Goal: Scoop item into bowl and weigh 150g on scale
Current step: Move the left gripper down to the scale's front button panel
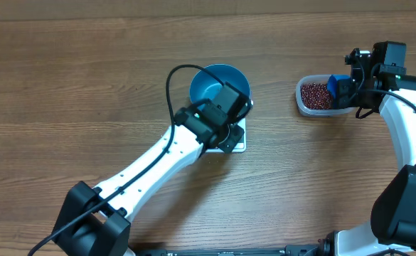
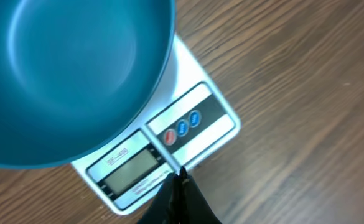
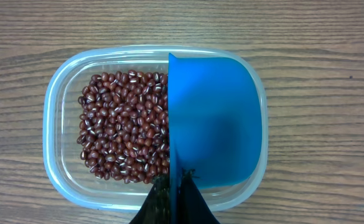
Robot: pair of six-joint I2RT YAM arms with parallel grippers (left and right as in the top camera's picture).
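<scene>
The blue bowl [image 1: 211, 85] stands empty on the white scale [image 1: 240, 143]; its glossy inside [image 2: 63, 74] fills the upper left of the left wrist view. My left gripper [image 2: 182, 173] is shut on nothing, its tips just over the front edge of the scale [image 2: 197, 93] beside the display. In the overhead view the left gripper [image 1: 227, 139] covers the scale's front. Red-brown beans [image 3: 122, 127] lie in a clear tub [image 3: 57, 168]. My right gripper [image 3: 180, 179] is shut on a blue scoop [image 3: 216, 118] held over the tub's right half.
The tub [image 1: 301, 103] with the beans [image 1: 314, 94] sits at the right of the wooden table, about a bowl's width from the bowl. The left arm's cable loops over the bowl's left rim. The scale has three round buttons [image 2: 182, 127].
</scene>
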